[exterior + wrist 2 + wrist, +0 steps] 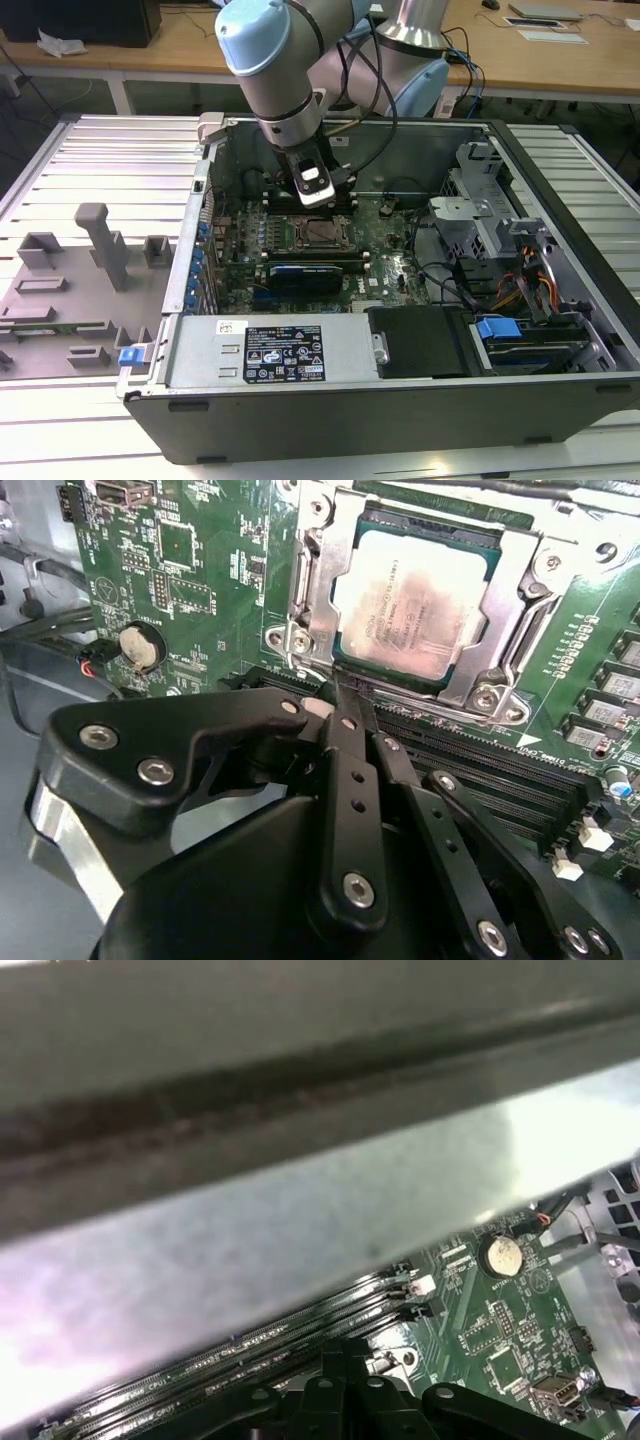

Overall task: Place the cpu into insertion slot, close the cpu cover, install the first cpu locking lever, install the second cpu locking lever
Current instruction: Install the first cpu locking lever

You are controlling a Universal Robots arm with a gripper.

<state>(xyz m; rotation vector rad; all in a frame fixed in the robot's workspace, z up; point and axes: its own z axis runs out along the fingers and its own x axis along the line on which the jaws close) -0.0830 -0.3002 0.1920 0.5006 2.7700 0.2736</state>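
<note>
Exterior view, left to right: grey fixture [100,250] on the slatted worktop [60,150], then the open case [400,410] with the silver power supply [270,350] along its near wall. The arm [275,70] reaches down into the case. Drive cages [480,230] and a blue tab [498,327] are at the exterior view's right.

The slot [322,233] sits mid-board, just below the arm's tip, with a dark block [310,272] just beside it on the near side.

Second wrist view:
- Green board [200,560] with the coin cell [140,645] is at one side, the socket at the other.
- cpu [415,605] is seated flat in the slot [430,525]. Its pale silver-grey top has smudged, brownish marks mid-face, and a dark rim shows around its edges.
- Cover [510,600] is down over the cpu. The silver frame overlaps the chip's edges and the top shows through the window.
- Thin metal rods run along two sides of the cover. Can't tell if they're latched.
- Memory slots [480,760] run between the socket and the claw.

Claw [338,702]: black fingers pressed together, tips meeting just off the cover's near corner and above the memory slots. A thin pale sliver sits at the tips; it's not pinched. No contact with the cpu itself.

First wrist view: claw [345,1348] tips are together over the memory slots [300,1330], with the coin cell [500,1255] off to the side and the grey case wall [300,1110] close above.
</note>
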